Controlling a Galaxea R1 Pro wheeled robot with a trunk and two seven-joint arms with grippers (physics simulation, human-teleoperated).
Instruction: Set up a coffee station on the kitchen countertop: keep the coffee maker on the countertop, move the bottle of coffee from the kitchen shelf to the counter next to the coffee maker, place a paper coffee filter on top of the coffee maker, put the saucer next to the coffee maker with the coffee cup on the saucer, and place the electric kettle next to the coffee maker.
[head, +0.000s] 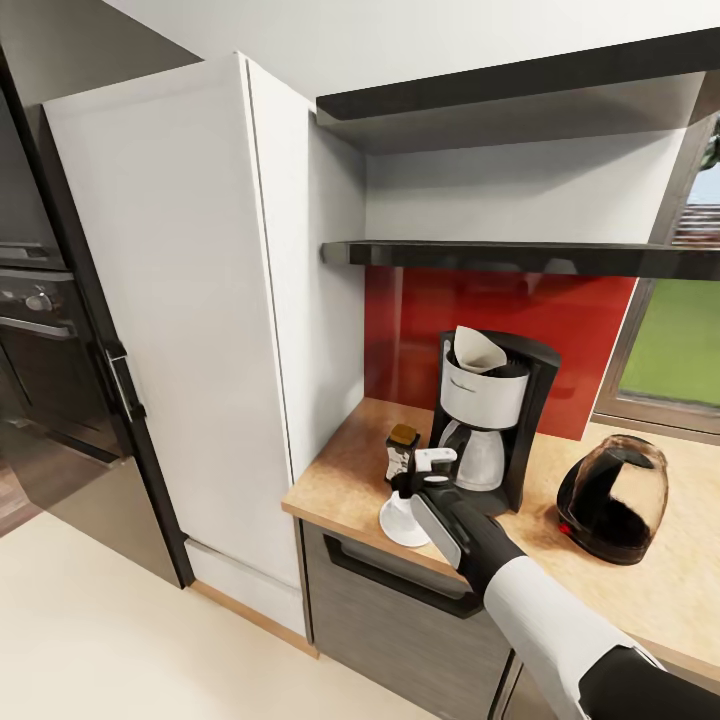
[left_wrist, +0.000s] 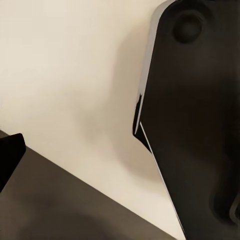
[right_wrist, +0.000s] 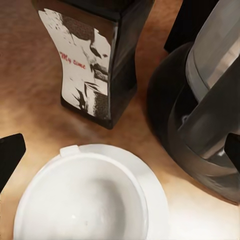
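The right arm (head: 560, 620) reaches from five o'clock in the head view, its gripper (head: 425, 478) hanging just above the cup (right_wrist: 82, 200). The jaws stand apart, each fingertip wide of the cup and gripping nothing. The cup sits on the saucer (head: 392, 528) near the counter's (head: 345, 490) front edge. At twelve o'clock from the cup stands the bottle (head: 402, 450), and at two o'clock the coffee maker (head: 492, 420), a filter (head: 478, 350) resting in its basket. The kettle (head: 613, 497) sits at three o'clock of the maker. The left gripper's state cannot be told from its wrist view.
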